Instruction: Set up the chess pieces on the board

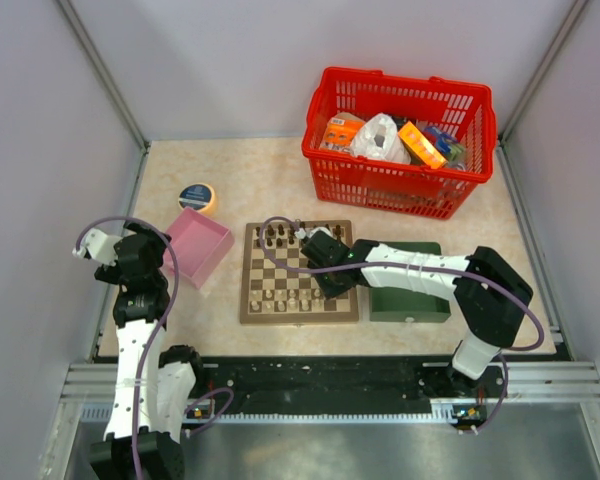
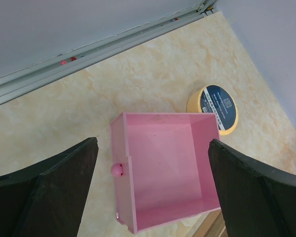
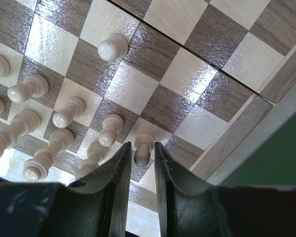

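The board (image 1: 300, 316) lies mid-table, with dark chess pieces (image 1: 278, 236) along its far rows and cream ones (image 1: 280, 302) along its near rows. My right gripper (image 1: 332, 285) hangs low over the board's near right corner. In the right wrist view the gripper (image 3: 142, 144) is narrowly open. A cream pawn (image 3: 142, 157) stands upright between its fingers, with a thin gap on each side. Several cream pieces (image 3: 64, 111) stand to the pawn's left, and one pawn (image 3: 112, 48) stands further up the board (image 3: 187, 74). My left gripper (image 2: 152, 142) is wide open and empty above the pink box (image 2: 165, 168).
The empty pink box (image 1: 198, 247) sits left of the board, with a roll of tape (image 1: 197, 196) behind it. A green tray (image 1: 410, 290) lies under my right arm against the board's right edge. A red basket (image 1: 400, 80) of packets stands at the back right.
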{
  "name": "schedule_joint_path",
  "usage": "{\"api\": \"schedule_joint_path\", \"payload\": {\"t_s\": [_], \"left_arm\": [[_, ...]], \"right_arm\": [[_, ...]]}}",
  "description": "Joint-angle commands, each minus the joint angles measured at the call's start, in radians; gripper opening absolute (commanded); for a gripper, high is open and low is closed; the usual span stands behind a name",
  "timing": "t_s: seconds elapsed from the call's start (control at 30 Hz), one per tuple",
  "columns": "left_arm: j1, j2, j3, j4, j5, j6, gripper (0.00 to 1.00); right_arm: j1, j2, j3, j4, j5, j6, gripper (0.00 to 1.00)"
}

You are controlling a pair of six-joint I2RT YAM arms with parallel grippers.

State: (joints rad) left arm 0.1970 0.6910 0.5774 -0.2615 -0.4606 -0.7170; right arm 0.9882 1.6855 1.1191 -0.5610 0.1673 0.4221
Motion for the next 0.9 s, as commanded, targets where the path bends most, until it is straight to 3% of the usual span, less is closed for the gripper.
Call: {"api": "schedule_joint_path", "payload": {"t_s": [0.0,0.3,0.53,0.87], "left_arm": [[0.007,-0.005,-0.004,0.031,-0.004,-0.007,0.99],[0.007,-0.010,-0.001,0.027,-0.009,-0.002,0.99],[0.007,-0.007,0.002,0.027,-0.004,-0.006,0.99],[0.007,-0.010,0.007,0.030,0.007,-0.009,0.99]], "right_arm": [[0.012,0.005,0.005,0.026,0.021,0.009,0.26],[0.010,-0.104,0.039,-0.016,0.115,-0.014,0.32],[-0.023,-0.268,0.041,-0.060,0.187,-0.019,0.43],[-0.295,-0.400,-0.116,-0.019,0.150,-0.008,0.47]]}}
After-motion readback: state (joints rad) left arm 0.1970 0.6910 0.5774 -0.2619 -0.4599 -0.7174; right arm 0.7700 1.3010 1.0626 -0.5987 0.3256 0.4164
